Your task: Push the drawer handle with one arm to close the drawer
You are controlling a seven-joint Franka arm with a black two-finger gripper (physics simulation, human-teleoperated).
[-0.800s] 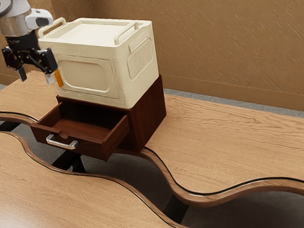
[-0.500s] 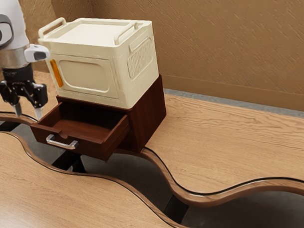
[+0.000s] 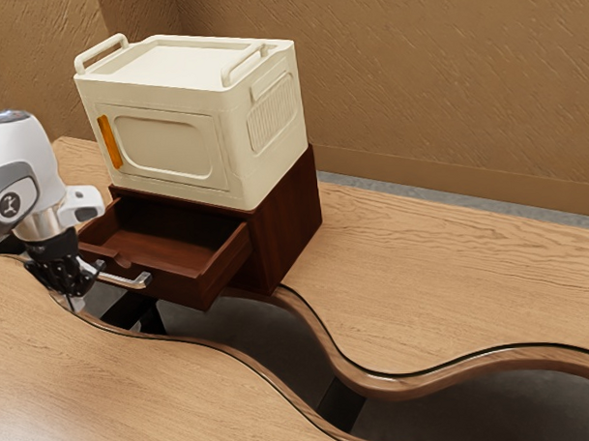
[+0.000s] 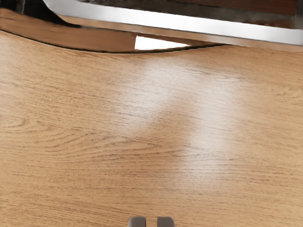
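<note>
My black gripper [image 3: 73,304] points down in front of the pulled-out drawer, at the exterior view's left, overlapping the left end of the silver handle [image 3: 128,279] there. The dark brown drawer [image 3: 186,287] stands open from its cabinet [image 3: 290,221]. In the wrist view the handle [image 4: 180,23] crosses as a large bright bar, apart from the fingertips. My gripper [image 4: 151,222] is slightly open, its two grey tips separated by a narrow gap with nothing between them. Whether another part of my hand touches the handle is unclear.
A cream storage box [image 3: 166,143] with raised handles sits on top of the cabinet. The wooden tabletop [image 3: 441,264] has a wavy dark gap [image 3: 269,328] running across it, in front of the cabinet. A brown wall [image 3: 444,80] rises behind.
My hand has come down and forward, from beside the box to in front of the drawer handle. Its fingers stand closer together than before. The drawer and box have not moved.
</note>
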